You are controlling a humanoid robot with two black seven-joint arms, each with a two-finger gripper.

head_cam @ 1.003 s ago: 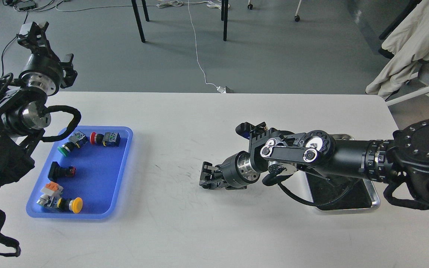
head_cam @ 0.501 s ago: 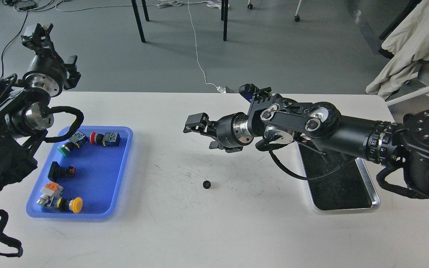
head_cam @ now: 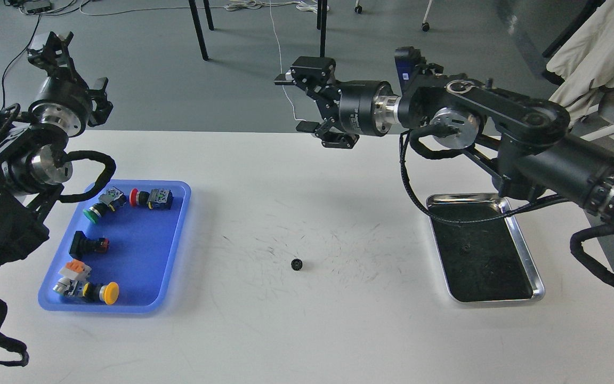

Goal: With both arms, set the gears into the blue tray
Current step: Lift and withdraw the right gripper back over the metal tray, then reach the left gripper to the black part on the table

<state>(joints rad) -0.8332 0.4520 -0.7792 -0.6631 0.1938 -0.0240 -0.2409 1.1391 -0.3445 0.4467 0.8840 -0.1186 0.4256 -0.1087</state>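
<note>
While your right pincer (head_cam: 309, 101) hangs spread and empty, one tiny black toothed gear (head_cam: 297, 264) lies on the white bench (head_cam: 307, 330). Your left pincer (head_cam: 51, 45): grip state cannot be told.

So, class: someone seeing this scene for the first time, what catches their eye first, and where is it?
Probably the blue tray at the table's left, holding coloured push-button switches. Next, the right gripper raised, open and empty, above the far table edge. Last, one tiny black gear lying alone mid-table, left of the silver tray.
</note>
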